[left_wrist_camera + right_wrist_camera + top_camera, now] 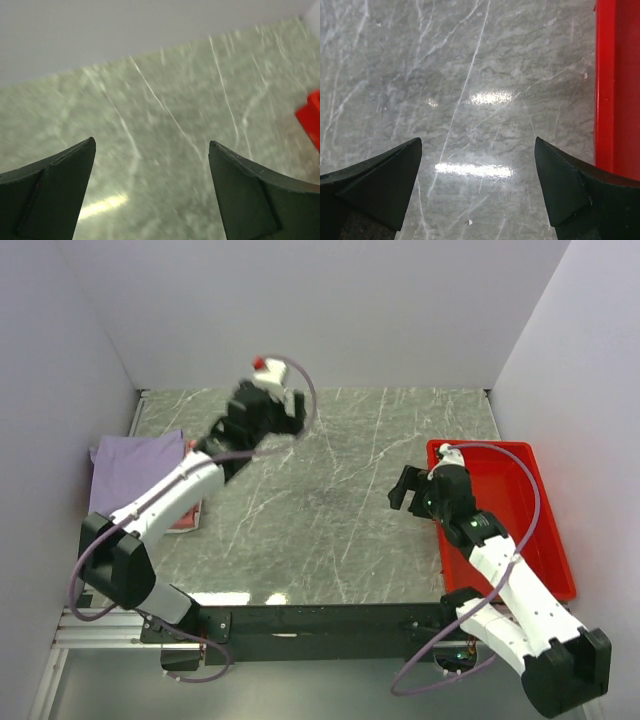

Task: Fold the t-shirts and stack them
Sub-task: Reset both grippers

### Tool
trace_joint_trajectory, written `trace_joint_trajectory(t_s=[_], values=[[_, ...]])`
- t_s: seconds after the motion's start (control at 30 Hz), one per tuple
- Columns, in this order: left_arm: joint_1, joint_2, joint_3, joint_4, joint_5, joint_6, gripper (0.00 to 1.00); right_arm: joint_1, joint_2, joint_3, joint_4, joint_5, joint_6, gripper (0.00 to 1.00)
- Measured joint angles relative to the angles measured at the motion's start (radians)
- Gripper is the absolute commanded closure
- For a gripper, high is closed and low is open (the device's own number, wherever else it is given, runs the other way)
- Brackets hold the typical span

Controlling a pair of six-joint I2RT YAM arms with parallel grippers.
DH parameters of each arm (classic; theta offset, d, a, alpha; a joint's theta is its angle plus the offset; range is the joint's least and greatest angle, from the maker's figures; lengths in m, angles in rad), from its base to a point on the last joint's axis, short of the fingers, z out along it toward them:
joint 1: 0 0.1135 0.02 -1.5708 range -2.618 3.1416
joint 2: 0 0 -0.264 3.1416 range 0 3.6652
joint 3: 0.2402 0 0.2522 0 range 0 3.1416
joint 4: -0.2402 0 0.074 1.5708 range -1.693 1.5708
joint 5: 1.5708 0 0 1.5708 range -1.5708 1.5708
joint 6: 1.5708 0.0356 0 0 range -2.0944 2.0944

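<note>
A pale lavender t-shirt (133, 470) lies folded at the table's left edge. It lies on other folded shirts: a strip of salmon-pink and red cloth (190, 517) shows at its near right corner. My left gripper (290, 418) is open and empty, held above the far middle of the table, well right of the stack. In the left wrist view (152, 142) only bare marble lies between its jaws. My right gripper (403, 490) is open and empty over the table, just left of the tray. The right wrist view (478, 140) shows bare marble between its jaws.
A red plastic tray (520, 505) stands at the right edge, with my right arm reaching over it; its rim shows in the right wrist view (615, 85) and a corner in the left wrist view (311, 120). White walls close in the far, left and right sides.
</note>
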Motion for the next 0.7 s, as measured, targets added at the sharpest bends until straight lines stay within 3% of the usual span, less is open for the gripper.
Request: trace_joint_trajectory(t_s=[0.17, 0.3, 0.5, 0.7], values=[[-0.231, -0.081, -0.265, 0.020, -0.251, -0.132, 0.00, 0.000, -0.079, -0.055, 0.015, 0.020, 0.027, 0.00], [-0.369, -0.130, -0.354, -0.050, -0.425, -0.328, 0.01, 0.000, -0.103, -0.098, 0.031, 0.037, 0.059, 0.00], [-0.483, -0.192, -0.516, -0.084, -0.546, -0.556, 0.00, 0.000, -0.116, -0.161, 0.068, 0.039, 0.107, 0.00], [-0.495, -0.185, -0.544, -0.128, -0.578, -0.680, 0.00, 0.000, -0.120, -0.177, 0.077, 0.039, 0.112, 0.00]])
